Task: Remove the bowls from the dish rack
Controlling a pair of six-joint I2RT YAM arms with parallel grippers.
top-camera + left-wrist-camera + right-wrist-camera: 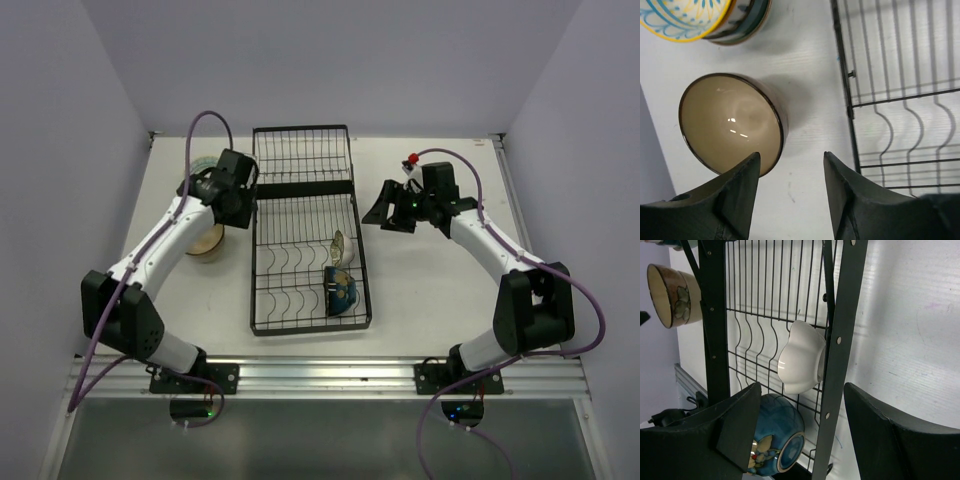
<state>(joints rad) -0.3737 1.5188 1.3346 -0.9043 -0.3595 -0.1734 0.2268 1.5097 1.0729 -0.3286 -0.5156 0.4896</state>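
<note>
Standing on edge, propped by curved dividers, a white bowl and a blue bowl sit at the lower right of the dish rack in the overhead view. From the left wrist, the left claw gapes empty above the bench, a tan bowl upright at centre left. From the right wrist, the right claw is spread and empty, with the white bowl framed between its fingers and the blue bowl at lower left.
</note>
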